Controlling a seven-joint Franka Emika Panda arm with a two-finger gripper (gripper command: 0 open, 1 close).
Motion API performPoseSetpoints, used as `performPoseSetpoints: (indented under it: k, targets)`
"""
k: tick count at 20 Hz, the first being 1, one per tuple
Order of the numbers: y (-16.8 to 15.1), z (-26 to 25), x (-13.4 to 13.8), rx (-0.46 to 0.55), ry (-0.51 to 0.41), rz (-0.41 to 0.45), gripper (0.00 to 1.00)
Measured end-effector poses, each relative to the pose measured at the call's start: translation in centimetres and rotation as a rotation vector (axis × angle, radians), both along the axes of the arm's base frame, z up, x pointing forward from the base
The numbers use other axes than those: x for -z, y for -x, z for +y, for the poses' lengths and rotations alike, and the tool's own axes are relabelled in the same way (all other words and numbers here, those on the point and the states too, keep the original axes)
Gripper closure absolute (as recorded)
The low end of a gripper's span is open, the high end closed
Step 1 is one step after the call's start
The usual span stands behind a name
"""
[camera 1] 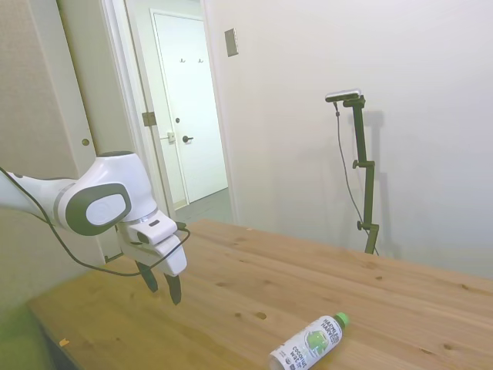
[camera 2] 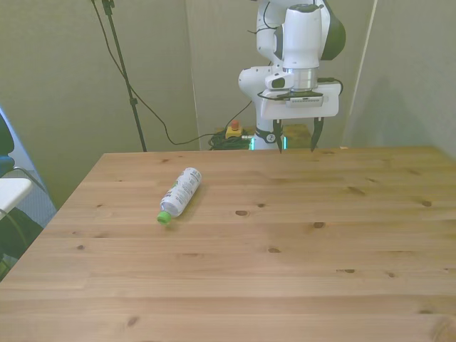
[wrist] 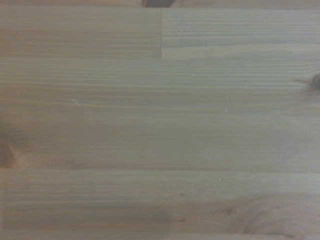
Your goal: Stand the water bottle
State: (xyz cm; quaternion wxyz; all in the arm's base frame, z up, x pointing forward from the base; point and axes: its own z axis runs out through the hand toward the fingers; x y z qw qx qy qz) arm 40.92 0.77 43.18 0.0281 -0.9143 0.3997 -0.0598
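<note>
Bottle flat; hand spread, aloft

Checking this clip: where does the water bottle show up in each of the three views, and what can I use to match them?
Side view: the water bottle lies on its side near the bottom edge, right of centre, green cap up and right.
Front view: it lies left of centre on the table, cap toward the camera.
Wrist view: not in it; only bare wood shows.
Shared landmark: the open gripper, hanging apart from the bottle near the table's far edge.
</note>
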Motion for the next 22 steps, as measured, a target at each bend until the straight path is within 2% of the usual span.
performPoseSetpoints:
  k: [5,12,15,19,22]
  targets:
    - [-0.3,-1.3,-0.5,0.016,0.004,-0.016,0.0]
    - [-3.5,-12.8,-4.2,0.164,0.034,-0.079,0.0]
    - [-6.1,-16.5,-4.5,0.205,0.034,-0.06,0.0]
    - [-6.9,-16.9,-4.5,0.208,0.039,-0.071,0.0]
    - [-8.2,-19.7,-4.5,0.249,0.054,-0.104,0.0]
